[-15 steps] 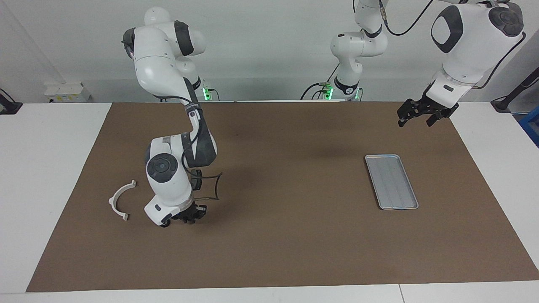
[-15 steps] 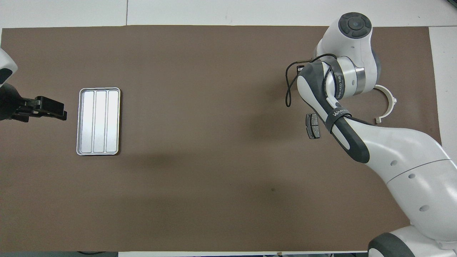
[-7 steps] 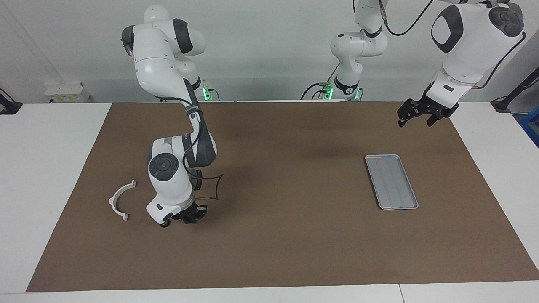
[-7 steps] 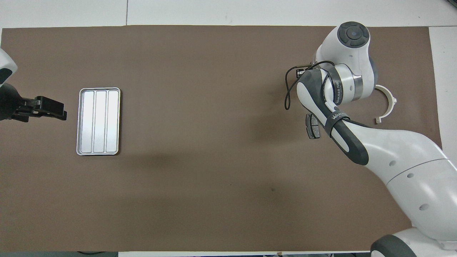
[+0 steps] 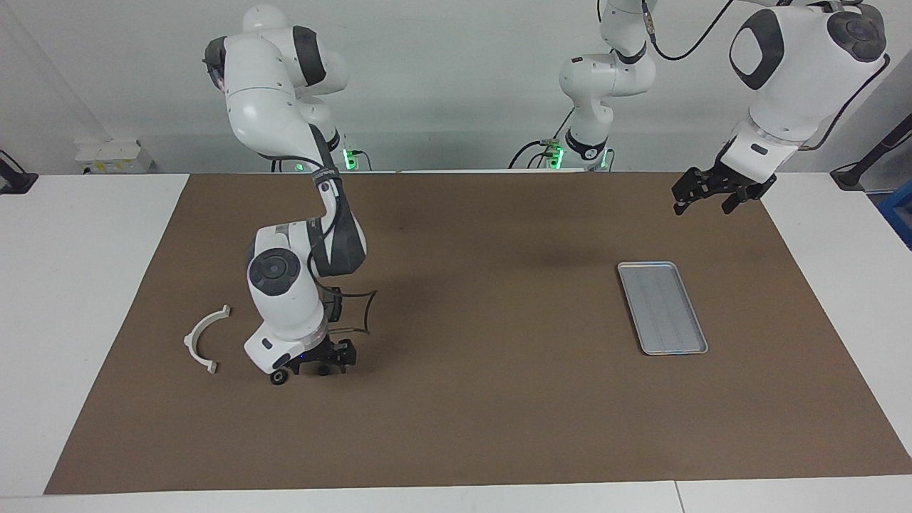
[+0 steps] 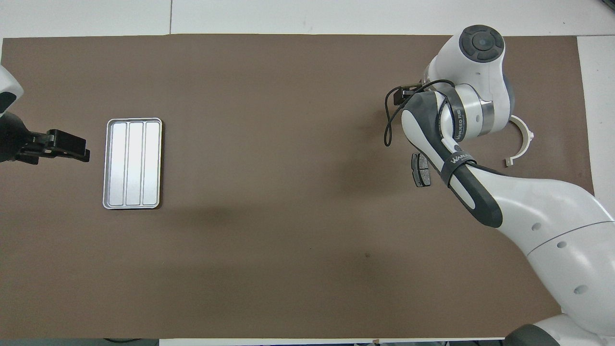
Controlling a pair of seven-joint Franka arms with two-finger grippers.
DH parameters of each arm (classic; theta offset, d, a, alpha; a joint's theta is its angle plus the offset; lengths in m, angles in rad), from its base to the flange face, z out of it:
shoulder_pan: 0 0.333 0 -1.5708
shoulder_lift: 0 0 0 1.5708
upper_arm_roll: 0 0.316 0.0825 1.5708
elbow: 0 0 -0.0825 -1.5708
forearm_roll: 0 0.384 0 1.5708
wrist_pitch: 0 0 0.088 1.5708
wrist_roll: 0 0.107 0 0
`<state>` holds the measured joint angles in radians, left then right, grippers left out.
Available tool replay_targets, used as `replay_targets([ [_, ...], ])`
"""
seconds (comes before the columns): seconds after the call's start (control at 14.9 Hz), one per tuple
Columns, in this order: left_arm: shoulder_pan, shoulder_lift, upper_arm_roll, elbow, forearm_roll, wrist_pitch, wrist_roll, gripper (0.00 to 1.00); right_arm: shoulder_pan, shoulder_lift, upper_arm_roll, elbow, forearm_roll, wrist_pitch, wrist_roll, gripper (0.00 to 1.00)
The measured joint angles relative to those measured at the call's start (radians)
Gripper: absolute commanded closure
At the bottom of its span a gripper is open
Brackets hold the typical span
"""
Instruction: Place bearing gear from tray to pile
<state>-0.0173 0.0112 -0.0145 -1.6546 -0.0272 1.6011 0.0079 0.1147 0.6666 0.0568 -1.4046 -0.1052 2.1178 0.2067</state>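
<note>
- The counter (image 5: 85, 285) is white, and a big brown mat (image 5: 463, 399) covers most of it.
- The tray (image 5: 662, 306) is a flat silver one with long ridges. It lies on the mat at the right of the facing view. In the overhead view the tray (image 6: 132, 163) is at the left.
- The left end effector (image 5: 705, 206) hangs in the air at the upper right of the facing view, over the mat near the tray. Its fingers are spread apart and nothing is in them. This arm waits.
- In the overhead view the left end effector (image 6: 72, 149) shows at the left edge, just beside the tray.
- The right end effector (image 5: 317, 367) is down low over the mat, at the lower left of the facing view. Its fingers are spread wide and let go.
- A small dark bit (image 5: 324, 370) sits between those fingers, down at the mat. It may be the bearing gear, but I cannot tell for sure.
- The pile is around this spot. A white half-ring bracket (image 5: 203, 338) lies on the mat just beside the right end effector, toward the left edge of the facing view.
- In the overhead view the white half-ring bracket (image 6: 521, 142) peeks out from under the right arm.
- A dark grey brake pad (image 6: 422, 170) lies near it, partly hidden by the arm.
</note>
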Motion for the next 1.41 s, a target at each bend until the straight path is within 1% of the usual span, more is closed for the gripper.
replay_targets([
  [0.47, 0.000, 0.000, 0.000, 0.000, 0.000, 0.000, 0.000, 0.00, -0.019, -0.040, -0.001, -0.004, 0.000, -0.003, 0.000, 0.00],
  [0.6, 0.000, 0.000, 0.000, 0.000, 0.000, 0.000, 0.000, 0.00, -0.035, -0.069, -0.002, -0.005, 0.000, -0.031, -0.001, 0.00],
  [0.74, 0.000, 0.000, 0.000, 0.000, 0.000, 0.000, 0.000, 0.00, -0.054, -0.123, -0.002, -0.010, 0.000, -0.084, -0.007, 0.00],
  [0.94, 0.000, 0.000, 0.000, 0.000, 0.000, 0.000, 0.000, 0.00, -0.077, -0.248, -0.001, -0.058, 0.012, -0.160, -0.014, 0.00],
  [1.07, 0.000, 0.000, 0.000, 0.000, 0.000, 0.000, 0.000, 0.00, -0.095, -0.360, -0.001, -0.112, 0.051, -0.225, -0.014, 0.00],
  [1.21, 0.000, 0.000, 0.000, 0.000, 0.000, 0.000, 0.000, 0.00, -0.107, -0.484, -0.001, -0.162, 0.064, -0.319, -0.014, 0.00],
  [1.34, 0.000, 0.000, 0.000, 0.000, 0.000, 0.000, 0.000, 0.00, -0.108, -0.615, 0.003, -0.194, 0.069, -0.447, -0.014, 0.00],
  [1.41, 0.000, 0.000, 0.000, 0.000, 0.000, 0.000, 0.000, 0.00, -0.107, -0.662, 0.007, -0.202, 0.070, -0.495, -0.014, 0.00],
])
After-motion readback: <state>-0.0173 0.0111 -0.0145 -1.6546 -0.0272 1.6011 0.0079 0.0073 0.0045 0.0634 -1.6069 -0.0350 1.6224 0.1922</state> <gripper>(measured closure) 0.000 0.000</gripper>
